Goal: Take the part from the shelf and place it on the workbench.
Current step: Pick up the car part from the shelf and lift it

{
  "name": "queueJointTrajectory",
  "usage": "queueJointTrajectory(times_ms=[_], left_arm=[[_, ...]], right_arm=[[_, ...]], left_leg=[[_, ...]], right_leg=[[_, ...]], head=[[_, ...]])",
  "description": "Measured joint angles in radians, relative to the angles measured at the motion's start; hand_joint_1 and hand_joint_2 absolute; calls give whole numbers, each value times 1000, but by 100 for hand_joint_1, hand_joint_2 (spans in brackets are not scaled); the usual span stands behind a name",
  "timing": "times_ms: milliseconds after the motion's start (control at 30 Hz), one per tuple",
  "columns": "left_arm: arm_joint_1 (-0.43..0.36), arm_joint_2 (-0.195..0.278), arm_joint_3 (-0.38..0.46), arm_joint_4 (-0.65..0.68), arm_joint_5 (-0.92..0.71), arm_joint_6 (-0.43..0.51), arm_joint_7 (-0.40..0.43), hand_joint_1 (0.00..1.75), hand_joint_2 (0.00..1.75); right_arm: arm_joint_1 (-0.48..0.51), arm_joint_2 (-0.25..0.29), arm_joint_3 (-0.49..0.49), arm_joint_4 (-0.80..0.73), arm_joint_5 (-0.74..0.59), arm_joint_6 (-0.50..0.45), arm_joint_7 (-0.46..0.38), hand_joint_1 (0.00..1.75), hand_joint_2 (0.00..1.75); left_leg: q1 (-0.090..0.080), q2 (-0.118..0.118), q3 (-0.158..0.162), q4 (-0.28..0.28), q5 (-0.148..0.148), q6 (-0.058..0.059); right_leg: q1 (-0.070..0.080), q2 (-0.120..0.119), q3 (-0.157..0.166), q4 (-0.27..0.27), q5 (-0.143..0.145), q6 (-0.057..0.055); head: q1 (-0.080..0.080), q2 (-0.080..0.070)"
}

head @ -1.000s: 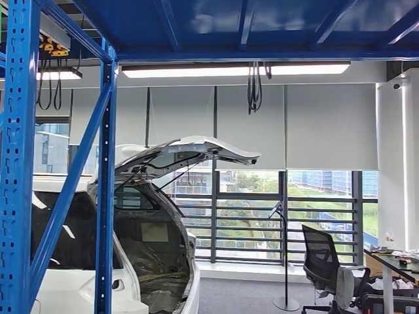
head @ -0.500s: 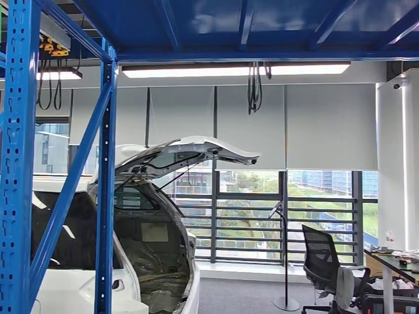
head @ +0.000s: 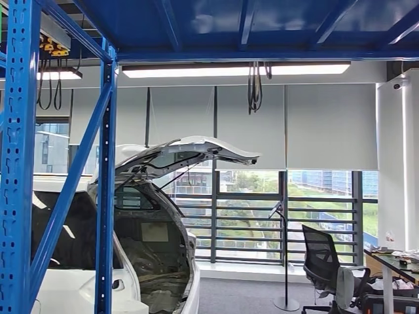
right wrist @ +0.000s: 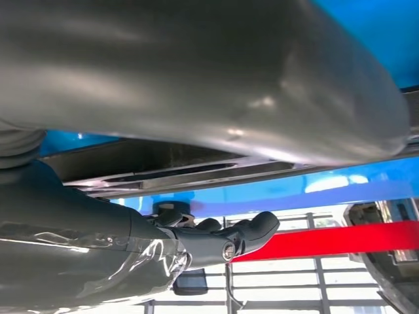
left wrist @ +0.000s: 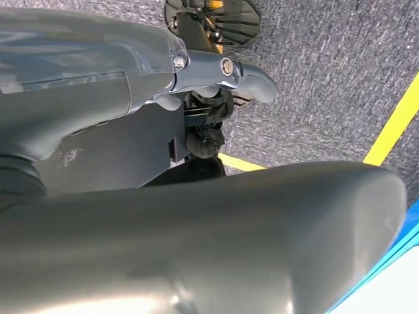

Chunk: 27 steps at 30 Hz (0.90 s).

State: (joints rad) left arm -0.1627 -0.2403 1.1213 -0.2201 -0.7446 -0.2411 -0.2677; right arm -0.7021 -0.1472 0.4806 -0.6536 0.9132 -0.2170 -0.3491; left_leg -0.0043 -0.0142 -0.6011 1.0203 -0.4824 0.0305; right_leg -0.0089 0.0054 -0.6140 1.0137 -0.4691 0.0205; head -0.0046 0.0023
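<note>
The blue steel shelf (head: 17, 163) rises at the left of the head view, its top deck spanning overhead. My right hand (right wrist: 163, 242) is raised close under a blue shelf beam (right wrist: 277, 190), thumb and fingers apart, holding nothing. A dark flat panel (right wrist: 148, 160) lies along that beam; I cannot tell whether it is the part. My left hand (left wrist: 163, 91) hangs over grey carpet (left wrist: 321, 98), fingers straight and apart from the thumb, with nothing in it.
A white car (head: 148, 248) with its tailgate raised stands behind the shelf upright. A black office chair (head: 321, 265) and a desk (head: 395, 258) are at the right. A yellow floor line (left wrist: 395, 121) crosses the carpet. A red strip (right wrist: 346, 239) runs beyond my right hand.
</note>
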Motion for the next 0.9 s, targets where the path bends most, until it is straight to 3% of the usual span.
queueJointTrajectory(times_ms=[900], left_arm=[[-3, 0, -8, 0, -1, 4, 3, 0, 0]], right_arm=[[-26, 36, -46, 106, -12, -52, -21, 0, 0]], left_leg=[[0, 0, 0, 0, 0, 0]], right_leg=[[0, 0, 0, 0, 0, 0]], head=[[0, 0]])
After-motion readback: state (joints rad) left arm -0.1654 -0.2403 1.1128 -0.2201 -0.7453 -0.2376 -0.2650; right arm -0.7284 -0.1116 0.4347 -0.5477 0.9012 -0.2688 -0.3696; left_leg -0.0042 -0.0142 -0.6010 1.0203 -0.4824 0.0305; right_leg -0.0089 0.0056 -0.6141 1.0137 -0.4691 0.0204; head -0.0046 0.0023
